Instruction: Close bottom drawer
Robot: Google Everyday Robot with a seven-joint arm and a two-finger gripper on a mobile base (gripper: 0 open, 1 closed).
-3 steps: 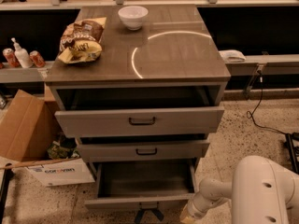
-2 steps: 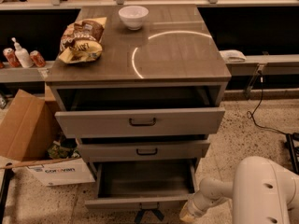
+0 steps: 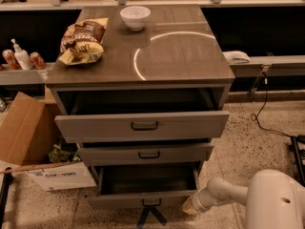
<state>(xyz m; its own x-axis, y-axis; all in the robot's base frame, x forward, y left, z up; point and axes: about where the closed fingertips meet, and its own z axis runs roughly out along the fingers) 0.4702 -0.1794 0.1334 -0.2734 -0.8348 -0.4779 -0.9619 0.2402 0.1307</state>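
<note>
Camera view: pincer (image 3: 189, 205) just right of bottom drawer (image 3: 119, 201).

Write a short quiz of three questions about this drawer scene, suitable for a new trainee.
1. True or false: the bottom drawer is fully shut.
2. What lies on the cabinet top? A) a kettle B) a white bowl and a snack bag C) a laptop
3. Where is the end effector?

Key
1. False: it stands pulled out.
2. B.
3. Low on the right, beside the bottom drawer's right front corner.
</note>
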